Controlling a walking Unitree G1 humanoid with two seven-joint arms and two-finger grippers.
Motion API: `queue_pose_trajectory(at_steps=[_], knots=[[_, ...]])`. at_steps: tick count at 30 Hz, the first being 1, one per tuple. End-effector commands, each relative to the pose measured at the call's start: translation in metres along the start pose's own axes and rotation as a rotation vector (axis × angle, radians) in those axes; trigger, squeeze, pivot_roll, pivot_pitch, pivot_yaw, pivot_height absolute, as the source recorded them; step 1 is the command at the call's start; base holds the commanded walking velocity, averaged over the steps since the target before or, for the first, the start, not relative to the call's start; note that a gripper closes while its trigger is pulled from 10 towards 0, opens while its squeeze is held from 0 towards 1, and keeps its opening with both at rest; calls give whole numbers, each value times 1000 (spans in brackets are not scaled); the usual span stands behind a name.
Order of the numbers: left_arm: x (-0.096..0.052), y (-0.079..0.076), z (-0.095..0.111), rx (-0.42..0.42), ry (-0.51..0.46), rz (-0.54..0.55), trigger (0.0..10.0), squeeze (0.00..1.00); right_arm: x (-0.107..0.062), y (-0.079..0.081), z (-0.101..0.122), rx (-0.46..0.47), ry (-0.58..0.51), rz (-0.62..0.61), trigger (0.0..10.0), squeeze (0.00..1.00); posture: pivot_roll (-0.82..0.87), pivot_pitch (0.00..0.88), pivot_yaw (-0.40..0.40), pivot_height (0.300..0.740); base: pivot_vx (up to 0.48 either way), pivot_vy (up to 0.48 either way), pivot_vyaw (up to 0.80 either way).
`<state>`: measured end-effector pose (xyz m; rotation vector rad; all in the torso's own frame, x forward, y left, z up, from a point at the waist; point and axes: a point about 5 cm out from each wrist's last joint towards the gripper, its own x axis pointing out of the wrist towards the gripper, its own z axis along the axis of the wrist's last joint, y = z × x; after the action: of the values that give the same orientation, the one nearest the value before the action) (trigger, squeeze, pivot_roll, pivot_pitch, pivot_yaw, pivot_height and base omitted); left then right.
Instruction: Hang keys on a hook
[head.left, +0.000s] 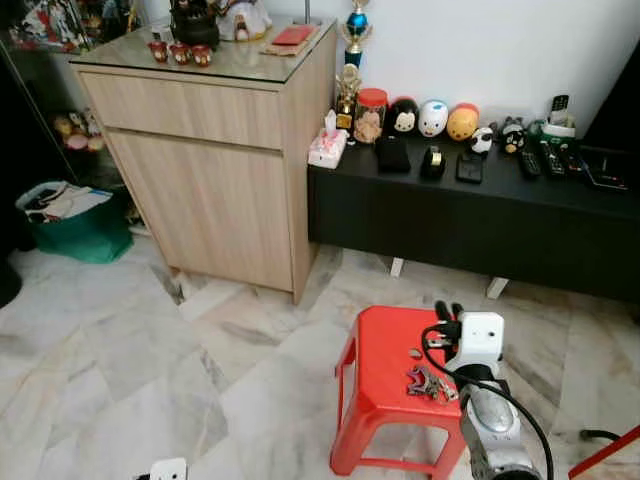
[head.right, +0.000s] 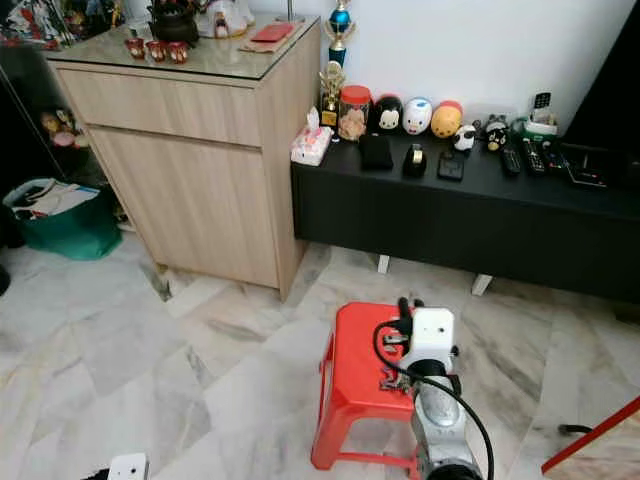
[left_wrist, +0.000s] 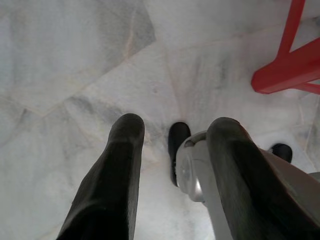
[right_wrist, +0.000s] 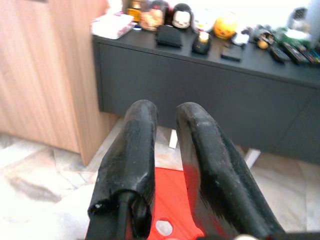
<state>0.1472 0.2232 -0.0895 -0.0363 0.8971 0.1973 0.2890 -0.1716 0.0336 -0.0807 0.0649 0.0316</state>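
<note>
A bunch of keys (head.left: 428, 383) lies on the seat of a red plastic stool (head.left: 385, 350) that stands on the marble floor. My right gripper (head.left: 448, 310) reaches out over the stool's right edge, its wrist just right of the keys. In the right wrist view its two black fingers (right_wrist: 142, 150) stand close together with only a narrow slit and nothing between them, pointing toward the black cabinet. My left gripper (left_wrist: 177, 125) hangs open over the floor beside my foot, holding nothing.
A tall wooden cabinet (head.left: 210, 170) stands at the back left. A low black cabinet (head.left: 470, 215) along the wall carries figurines, a tissue box (head.left: 327, 148) and remotes. A green bag (head.left: 70, 225) sits at far left. A red bar (head.left: 605, 455) crosses the bottom right corner.
</note>
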Motion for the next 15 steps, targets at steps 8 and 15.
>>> queue_pose_trajectory(at_steps=[8, 15], knots=[[-2, 0, -7, -19, 24, 19, 10000, 0, 1, -8, -1, -28, 42, -73, 10000, 0, 76, 0, -74, 704, 0, 0, 0], [-1, 0, -7, -14, 26, 14, 10000, 0, -1, -20, -7, 11, 93, -139, 10000, 0, 72, 0, -75, 659, 0, 0, 0]])
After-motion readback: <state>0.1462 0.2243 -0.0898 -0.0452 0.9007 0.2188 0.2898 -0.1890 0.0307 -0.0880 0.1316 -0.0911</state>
